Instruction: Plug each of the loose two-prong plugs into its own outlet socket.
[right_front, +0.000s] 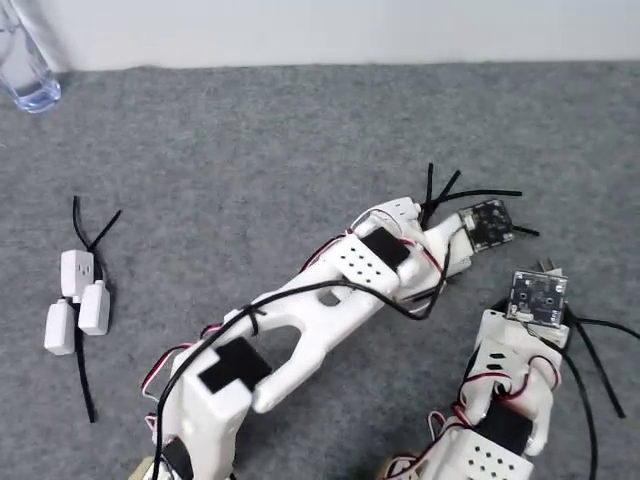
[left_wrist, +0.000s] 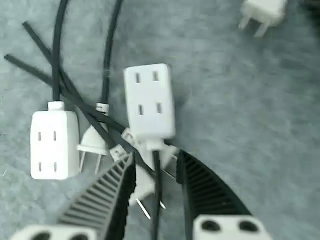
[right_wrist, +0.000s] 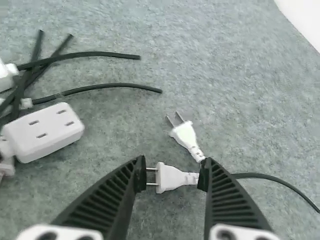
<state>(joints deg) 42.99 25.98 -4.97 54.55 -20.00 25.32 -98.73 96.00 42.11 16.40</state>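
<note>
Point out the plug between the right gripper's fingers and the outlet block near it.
plug (right_wrist: 172, 178), right wrist view, on its white body.
outlet block (right_wrist: 42, 131), right wrist view, on its socket face.

High view looks down over the table (right_front: 300, 130); close wrist views share an outlet block (left_wrist: 148, 100) (right_wrist: 42, 131).

We look down on a grey carpet (right_front: 250, 140) that runs back to a white wall (right_front: 350, 30) along the far edge. A clear bottle (right_front: 25, 75) stands in the far left corner.
</note>
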